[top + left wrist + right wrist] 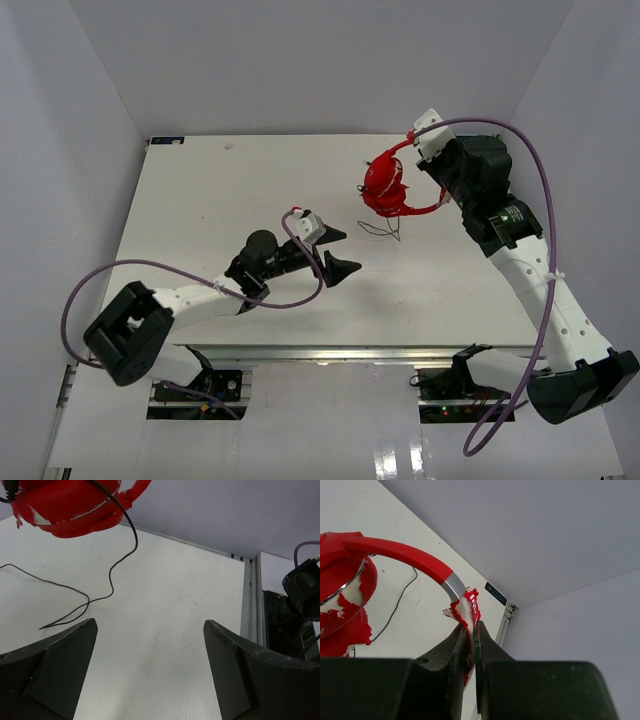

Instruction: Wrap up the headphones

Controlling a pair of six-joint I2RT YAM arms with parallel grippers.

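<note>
The left claw (340,253) hovers over the middle of the white counter (200,200) with its jaws wide apart and nothing between them. Just to its right, the thin black cable (381,230) trails in loose loops on the counter. It looks limp, light and prone to slipping, so it is probably best pinched near its free end. Above it hang the red headphones (385,185), seemingly lifted clear. Farthest right, the right claw (420,137) is clamped on the headband's torn, flaking padded end. The band looks stiff and safe to hold, the peeling covering fragile.
</note>
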